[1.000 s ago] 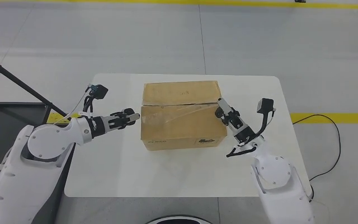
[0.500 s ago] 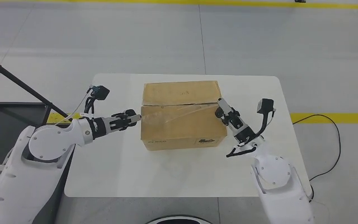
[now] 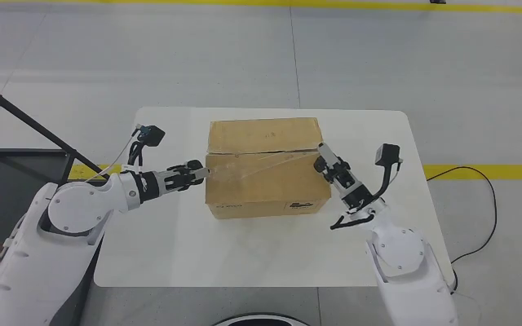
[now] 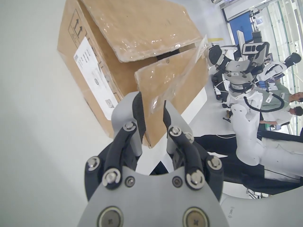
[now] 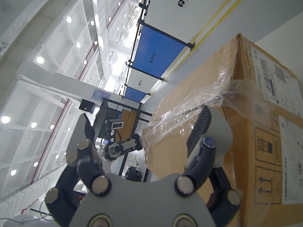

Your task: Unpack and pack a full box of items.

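Box: cardboard box (image 3: 265, 175), on counter (image 3: 163, 244).
Left: my left fingers (image 4: 138, 109) parted around box's loose tape (image 4: 187, 67).
Right: my right fingers (image 5: 198, 128) spread wide, box's opposite end.

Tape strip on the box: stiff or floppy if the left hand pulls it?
Probably floppy: the tape strip hangs crinkled and twisted off the box. Likely very light and sticky, so it may cling to the open left hand, which straddles its loose end. Thin and wrinkled, it could tear rather than peel cleanly.
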`<state>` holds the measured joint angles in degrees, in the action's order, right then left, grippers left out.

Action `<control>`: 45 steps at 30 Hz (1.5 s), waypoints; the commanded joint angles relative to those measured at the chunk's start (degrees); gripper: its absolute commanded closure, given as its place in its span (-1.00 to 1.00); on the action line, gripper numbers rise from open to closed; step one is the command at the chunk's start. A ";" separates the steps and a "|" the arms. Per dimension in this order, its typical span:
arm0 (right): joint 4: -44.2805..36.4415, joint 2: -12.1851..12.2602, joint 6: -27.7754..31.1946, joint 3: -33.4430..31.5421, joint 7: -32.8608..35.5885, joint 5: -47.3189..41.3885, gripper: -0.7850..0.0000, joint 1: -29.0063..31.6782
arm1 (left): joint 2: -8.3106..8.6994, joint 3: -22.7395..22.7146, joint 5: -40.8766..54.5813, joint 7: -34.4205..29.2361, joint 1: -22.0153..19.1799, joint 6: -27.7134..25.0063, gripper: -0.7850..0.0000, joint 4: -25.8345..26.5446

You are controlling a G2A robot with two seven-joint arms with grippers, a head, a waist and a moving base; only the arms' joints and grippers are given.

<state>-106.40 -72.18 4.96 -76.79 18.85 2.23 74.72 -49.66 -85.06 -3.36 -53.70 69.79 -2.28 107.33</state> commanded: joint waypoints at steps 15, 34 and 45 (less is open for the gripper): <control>0.00 0.00 0.05 0.00 0.08 -0.06 -1.00 0.00 | 0.08 -0.01 -0.09 0.13 0.29 0.45 0.62 0.48; 0.00 0.00 0.05 0.00 0.08 -0.06 -1.00 0.00 | 0.07 0.58 0.04 0.13 -0.29 0.51 1.00 0.04; 0.00 0.00 0.05 0.00 0.08 -0.06 -1.00 0.00 | 0.10 0.48 0.50 -0.19 -1.81 0.90 1.00 -0.69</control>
<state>-106.40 -72.17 5.01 -76.79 18.93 2.17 74.72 -49.56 -84.59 -2.92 -53.89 68.15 -1.42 106.73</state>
